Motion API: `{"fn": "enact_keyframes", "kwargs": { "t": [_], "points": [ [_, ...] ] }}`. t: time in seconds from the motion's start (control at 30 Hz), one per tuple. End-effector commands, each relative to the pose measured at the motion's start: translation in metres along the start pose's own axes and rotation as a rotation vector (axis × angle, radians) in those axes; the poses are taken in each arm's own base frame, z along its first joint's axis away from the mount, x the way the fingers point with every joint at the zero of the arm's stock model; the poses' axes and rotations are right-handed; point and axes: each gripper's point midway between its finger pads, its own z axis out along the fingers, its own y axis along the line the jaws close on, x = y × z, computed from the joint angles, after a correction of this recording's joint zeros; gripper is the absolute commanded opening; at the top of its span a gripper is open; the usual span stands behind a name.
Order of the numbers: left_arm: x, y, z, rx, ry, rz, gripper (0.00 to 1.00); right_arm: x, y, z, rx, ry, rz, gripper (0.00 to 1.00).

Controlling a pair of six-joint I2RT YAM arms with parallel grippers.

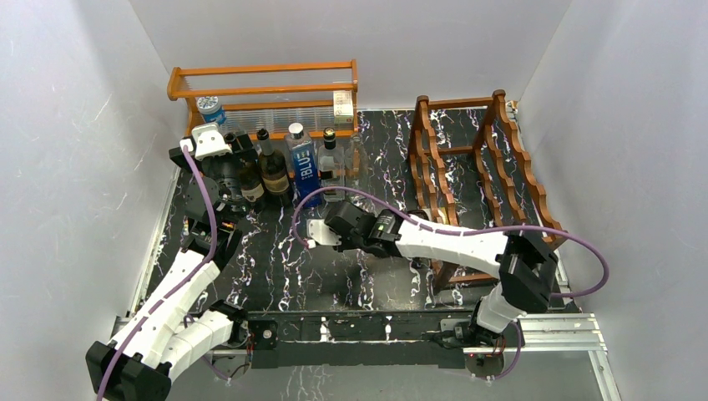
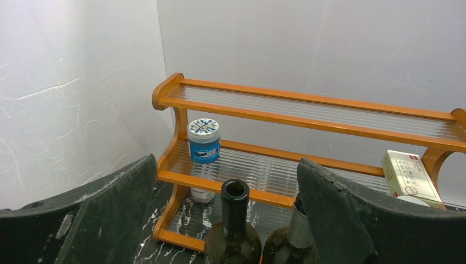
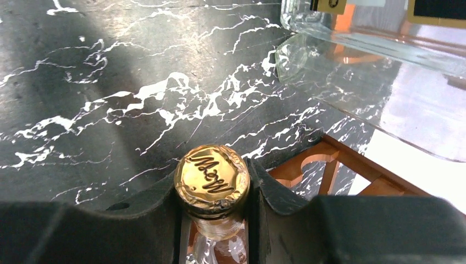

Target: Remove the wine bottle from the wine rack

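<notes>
Between the fingers of the right gripper (image 3: pixel 213 190) sits the neck of the wine bottle (image 3: pixel 211 177), just under its gold foil cap with embossed letters. The jaws are closed narrow on this clear glass neck, and both dark fingers (image 3: pixel 165 220) touch it, one on each side. The cap hangs above the black marble table (image 3: pixel 110 82). The reddish-brown wood of the wine rack (image 1: pixel 501 167) shows just beside it at the lower right of the wrist view. The body of the bottle is hidden behind the fingers, so I cannot tell if it rests on the rack. From above, the right arm reaches to the left from the front corner of the rack and covers the bottle. At the far left, the left gripper (image 2: pixel 231 212) has its jaws fully wide and holds nothing. The open mouth of a dark bottle (image 2: pixel 234 192) stands between its fingers without touching them. A second bottle neck (image 2: pixel 299 228) is partly hidden by the right finger. Behind them stands the orange shelf (image 2: pixel 308 110), carrying a blue-labelled jar (image 2: pixel 203 140) and a small box (image 2: pixel 409 176).
</notes>
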Motion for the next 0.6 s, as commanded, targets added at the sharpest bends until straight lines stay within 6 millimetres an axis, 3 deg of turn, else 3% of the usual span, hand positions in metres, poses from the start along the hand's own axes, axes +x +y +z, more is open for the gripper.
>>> {"fn": "enact_keyframes", "kwargs": {
  "t": [0.0,0.1,0.23,0.37,0.57],
  "points": [
    [-0.023,0.002,-0.001,0.001,-0.057,-0.056,0.98,-0.061,-0.024,-0.035,0.029,-0.216,-0.03,0.0],
    [-0.022,0.002,-0.001,0.0,-0.056,-0.054,0.98,-0.054,-0.003,-0.007,-0.028,-0.102,-0.095,0.0],
    [-0.022,0.003,-0.001,-0.005,-0.057,-0.05,0.98,-0.073,0.036,0.04,-0.133,-0.039,-0.141,0.0],
    [-0.023,0.005,-0.001,-0.01,-0.06,-0.049,0.98,-0.087,0.047,0.053,-0.153,-0.041,-0.159,0.0],
    [-0.025,0.006,-0.002,-0.013,-0.066,-0.05,0.98,-0.11,0.047,0.055,-0.148,-0.087,-0.162,0.0]
  ]
}}
